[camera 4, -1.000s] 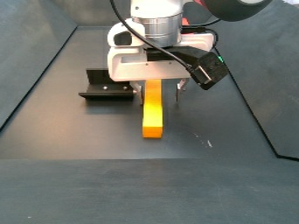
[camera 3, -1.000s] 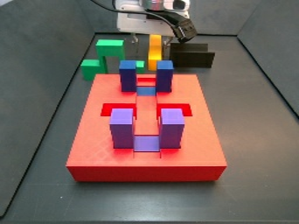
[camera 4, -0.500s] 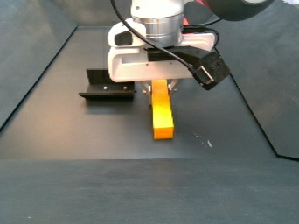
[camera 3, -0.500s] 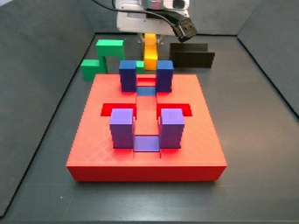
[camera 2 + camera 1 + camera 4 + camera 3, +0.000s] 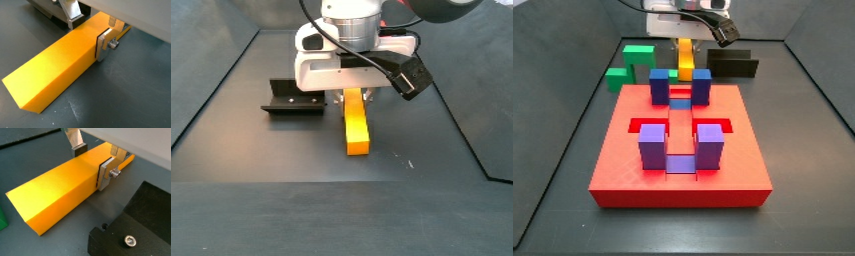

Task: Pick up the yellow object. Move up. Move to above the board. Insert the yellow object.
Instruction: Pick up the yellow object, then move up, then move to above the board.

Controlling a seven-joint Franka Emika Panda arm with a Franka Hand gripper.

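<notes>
My gripper [image 5: 358, 93] is shut on the yellow object [image 5: 356, 126], a long yellow-orange bar, gripping it near one end. In both wrist views the silver fingers [image 5: 107, 172] [image 5: 105, 43] press on its two long sides, and the bar [image 5: 57, 188] [image 5: 57, 62] reaches away from the gripper [image 5: 92, 159] [image 5: 89, 31]. In a side view the gripper [image 5: 687, 40] holds the bar [image 5: 687, 56] just behind the red board [image 5: 673, 160], which carries dark blue blocks [image 5: 680, 85] and purple blocks [image 5: 681, 145]. The bar's lower end shows between the blue blocks.
The dark fixture [image 5: 294, 100] stands beside the gripper; it also shows in a side view [image 5: 738, 64] and a wrist view [image 5: 130, 230]. Green blocks [image 5: 633, 58] sit behind the board's far left corner. Tray walls rise at both sides [image 5: 472, 130].
The gripper has closed on the yellow bar since one second ago. It has barely moved in the last half second.
</notes>
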